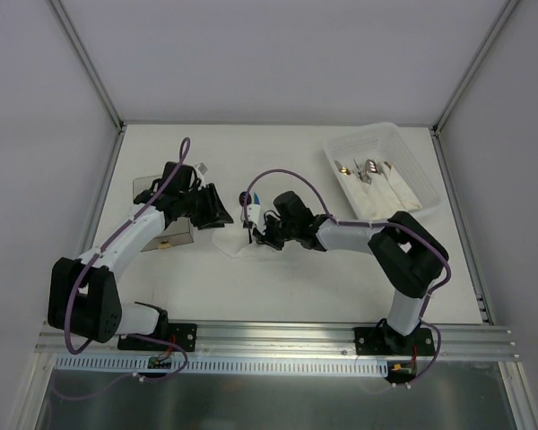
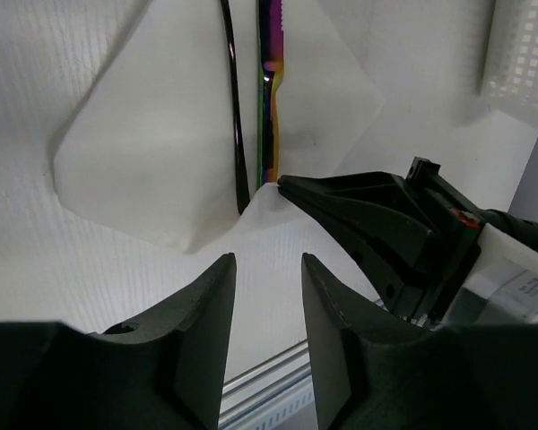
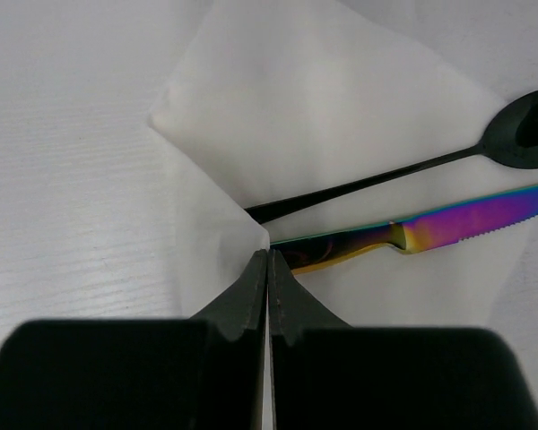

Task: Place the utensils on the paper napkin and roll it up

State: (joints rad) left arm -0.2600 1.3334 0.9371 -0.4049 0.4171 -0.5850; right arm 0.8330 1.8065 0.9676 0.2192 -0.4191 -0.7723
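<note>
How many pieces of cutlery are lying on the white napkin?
2. The black spoon and the rainbow knife lie side by side on the paper napkin, handles toward the right gripper. Nothing else shows there.

Showing plain white: napkin (image 3: pixel 341 116). Showing glossy black throughout: spoon (image 3: pixel 368 184). Shimmering in rainbow bands, purple and blue on the serrated blade, shading to gold and green along the handle: knife (image 3: pixel 466 224). Showing matt black: left gripper (image 2: pixel 267 264), right gripper (image 3: pixel 267 264). Showing white in a lattice pattern: basket (image 2: pixel 520 54). Showing white with faint grain: table (image 3: pixel 72 179).
</note>
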